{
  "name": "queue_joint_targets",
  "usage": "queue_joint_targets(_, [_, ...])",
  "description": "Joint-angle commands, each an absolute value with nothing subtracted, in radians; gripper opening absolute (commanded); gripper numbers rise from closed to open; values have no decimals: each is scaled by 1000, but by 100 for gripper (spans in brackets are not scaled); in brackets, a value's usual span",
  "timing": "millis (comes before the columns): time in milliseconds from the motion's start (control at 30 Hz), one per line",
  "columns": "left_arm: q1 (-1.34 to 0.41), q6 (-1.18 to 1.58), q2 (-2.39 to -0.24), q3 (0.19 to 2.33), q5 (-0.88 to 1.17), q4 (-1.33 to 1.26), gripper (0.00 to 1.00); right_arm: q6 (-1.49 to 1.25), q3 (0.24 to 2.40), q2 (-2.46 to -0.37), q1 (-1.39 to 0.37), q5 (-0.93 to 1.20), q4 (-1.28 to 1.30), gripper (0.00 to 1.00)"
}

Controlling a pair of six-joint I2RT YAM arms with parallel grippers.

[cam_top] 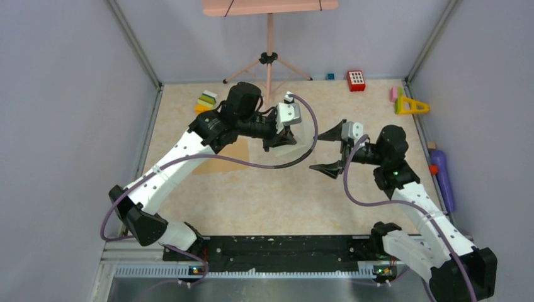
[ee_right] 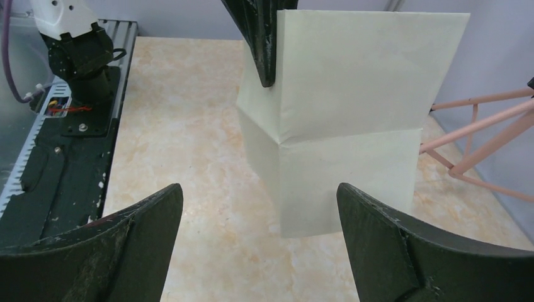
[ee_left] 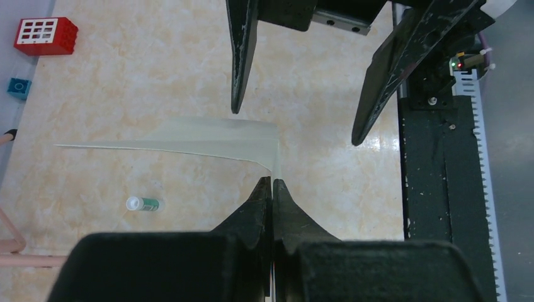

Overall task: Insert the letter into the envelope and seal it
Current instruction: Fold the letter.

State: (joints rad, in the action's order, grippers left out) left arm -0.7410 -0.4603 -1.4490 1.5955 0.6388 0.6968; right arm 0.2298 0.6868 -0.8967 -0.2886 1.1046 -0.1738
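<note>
1. my left gripper (ee_left: 272, 182) has its jaws pressed tight together on one edge of the letter (ee_right: 352, 113); i see no gap between the fingers.
2. the letter is up in the air over the middle of the table (cam_top: 252, 201), not lying on it. from the right wrist view it hangs as a pale cream sheet with one crease running up and down and one across.
3. from the left wrist view the sheet shows nearly edge-on, bowed slightly, stretching away from the pinch.
4. my right gripper (ee_right: 259, 189) has its jaws spread wide and holds nothing. it faces the hanging sheet from just beside it, and neither finger touches the paper.
5. the envelope (cam_top: 230, 154) lies flat on the table, partly covered by the left arm in the overhead view, apart from the letter. i cannot tell how its flap sits.
6. a small glue stick (ee_left: 143, 203) with a white cap lies on the table below the sheet.
7. a red block (cam_top: 356, 80) sits at the far edge.
</note>
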Motion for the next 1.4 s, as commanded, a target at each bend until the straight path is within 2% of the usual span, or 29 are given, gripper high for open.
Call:
queue_joint_targets(0, [-739, -380, -1452, 1593, 700, 619, 0, 205, 667, -913, -311, 1050, -293, 90])
queue_joint_targets(333, [-739, -332, -1482, 1593, 727, 584, 0, 238, 645, -924, -365, 982, -325, 85])
queue_joint_targets(633, [-738, -313, -1502, 1602, 742, 576, 0, 291, 634, -925, -379, 939, -318, 68])
queue_joint_targets(767, [-738, -310, -1504, 1602, 752, 575, 0, 321, 634, -930, -385, 937, -300, 53])
queue_joint_targets(1033, [-735, -312, -1498, 1603, 745, 575, 0, 368, 644, -930, -387, 1003, -240, 4])
queue_joint_targets(1067, [-734, -316, -1495, 1604, 741, 578, 0, 371, 647, -929, -387, 1019, -229, 0])
queue_joint_targets(1133, [-733, -331, -1488, 1609, 726, 592, 2, 371, 650, -928, -387, 1049, -212, 0])
queue_joint_targets(1200, [-733, -360, -1474, 1617, 710, 617, 28, 371, 654, -925, -386, 1063, -200, 0])
queue_joint_targets(1300, [-732, -410, -1439, 1624, 689, 654, 79, 364, 663, -925, -381, 1078, -187, 0])
queue_joint_targets(1333, [-731, -430, -1428, 1629, 686, 669, 92, 359, 665, -926, -379, 1085, -184, 0])
queue_joint_targets(1367, [-731, -445, -1418, 1634, 682, 684, 96, 355, 668, -927, -379, 1094, -179, 0])
